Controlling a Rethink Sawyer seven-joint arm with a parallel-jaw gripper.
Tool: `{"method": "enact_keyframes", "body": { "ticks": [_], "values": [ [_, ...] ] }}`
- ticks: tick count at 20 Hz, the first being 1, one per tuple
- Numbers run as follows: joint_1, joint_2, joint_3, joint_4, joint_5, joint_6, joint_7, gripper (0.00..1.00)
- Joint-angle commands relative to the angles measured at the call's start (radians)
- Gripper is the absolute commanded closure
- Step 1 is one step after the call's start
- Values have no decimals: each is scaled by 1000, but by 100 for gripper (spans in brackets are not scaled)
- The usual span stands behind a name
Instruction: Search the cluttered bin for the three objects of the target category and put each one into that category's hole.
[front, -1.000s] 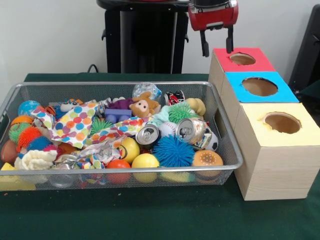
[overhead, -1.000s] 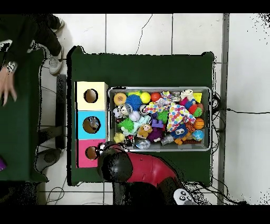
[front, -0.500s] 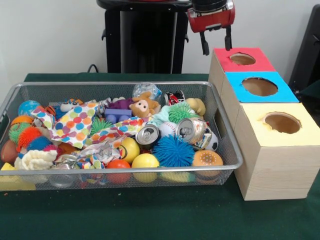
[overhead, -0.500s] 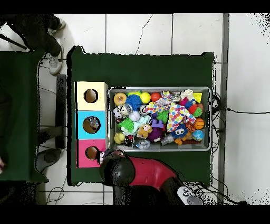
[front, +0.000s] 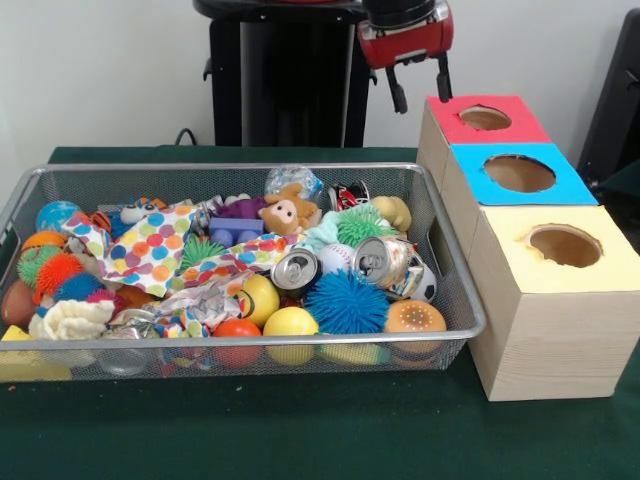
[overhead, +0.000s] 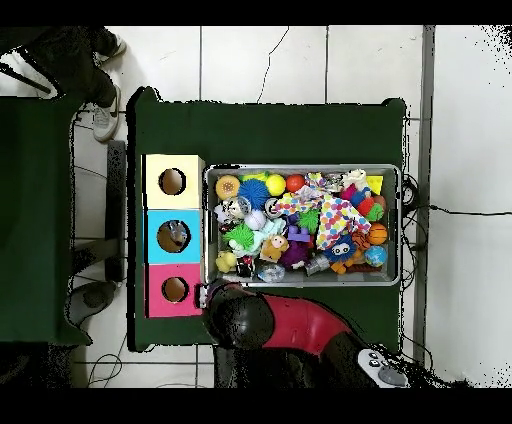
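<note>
My gripper (front: 421, 98) hangs open and empty high above the table, just left of the red-topped box (front: 487, 119) and behind the bin's far right corner. The wire mesh bin (front: 452, 282) is packed with toys. Among them lie crushed silver cans (front: 295, 268), (front: 383, 260), a blue spiky ball (front: 345, 302), yellow balls (front: 290, 322), a brown plush animal (front: 291, 211) and spotted cloth (front: 150, 245). Seen from above, the red arm (overhead: 290, 322) covers the gripper beside the bin's (overhead: 302, 168) lower left corner.
Three boxes stand in a row right of the bin, each with a round hole: red, blue (front: 518, 174) and yellow (front: 563, 246). In the overhead view, a person's leg and shoe (overhead: 100, 120) show at the top left beside the green table (overhead: 270, 130).
My gripper has drifted away from the red box's hole toward the bin's far corner. A hand at the overhead view's left edge has left the picture.
</note>
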Motion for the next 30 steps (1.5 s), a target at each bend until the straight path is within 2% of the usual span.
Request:
{"method": "enact_keyframes", "body": {
  "ticks": [1, 5, 10, 24, 30],
  "values": [
    [-43, 51, 71, -97, -47, 116, -6, 0],
    [-60, 77, 68, -126, -72, 134, -31, 0],
    [-80, 177, 41, -193, -147, 109, -70, 0],
    [-126, 289, 60, -339, -258, 208, -106, 0],
    [-130, 360, 74, -447, -280, 269, -130, 0]
  ]
}}
